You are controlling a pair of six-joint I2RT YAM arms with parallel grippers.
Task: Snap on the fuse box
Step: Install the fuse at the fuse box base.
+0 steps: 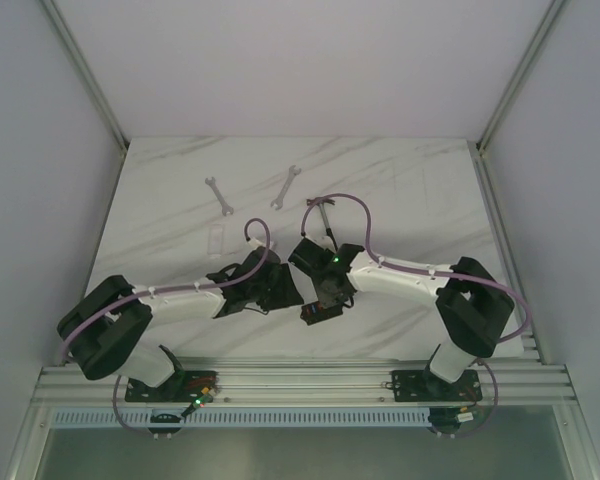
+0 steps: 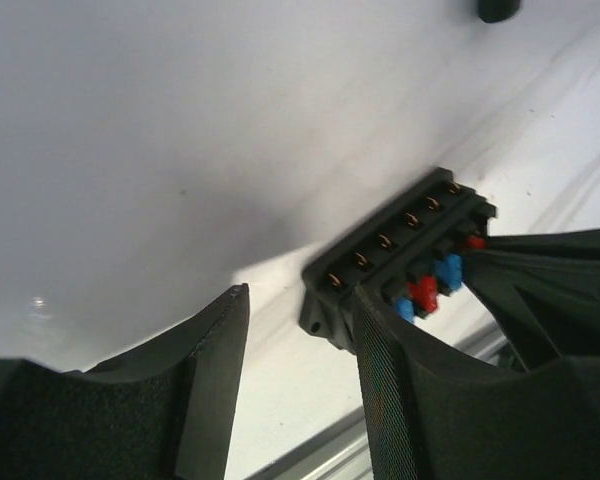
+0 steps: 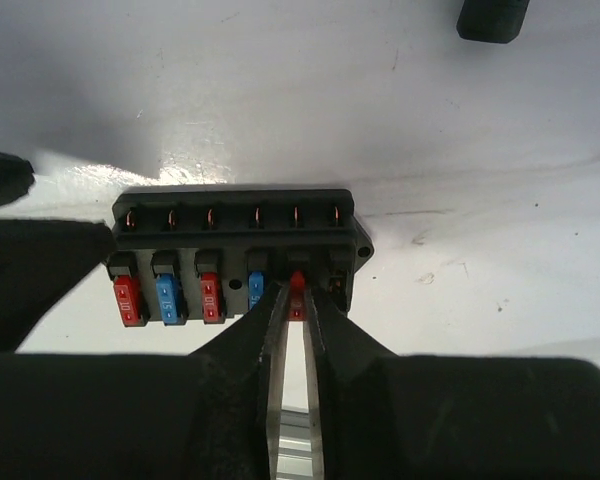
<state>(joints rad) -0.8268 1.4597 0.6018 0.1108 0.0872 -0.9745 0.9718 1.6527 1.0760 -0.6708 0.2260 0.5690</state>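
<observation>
We fear pressing skids the black rectangular plastic fuse box (image 3: 235, 250) at 6 o'clock on the white counter (image 1: 180, 210): right pincer (image 3: 296, 300) nearly shut on its red plastic fuse (image 3: 297, 291), left pincer (image 2: 302, 300) half-open, empty, merely beside its 9 o'clock end.

fuse box (image 3: 235, 235) on table (image 1: 410, 200), near edge | wrenches (image 1: 218, 196) far behind

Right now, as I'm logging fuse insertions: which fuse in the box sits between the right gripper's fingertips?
The red fuse, fifth from left in the right wrist view; the other four sit clear.
</observation>
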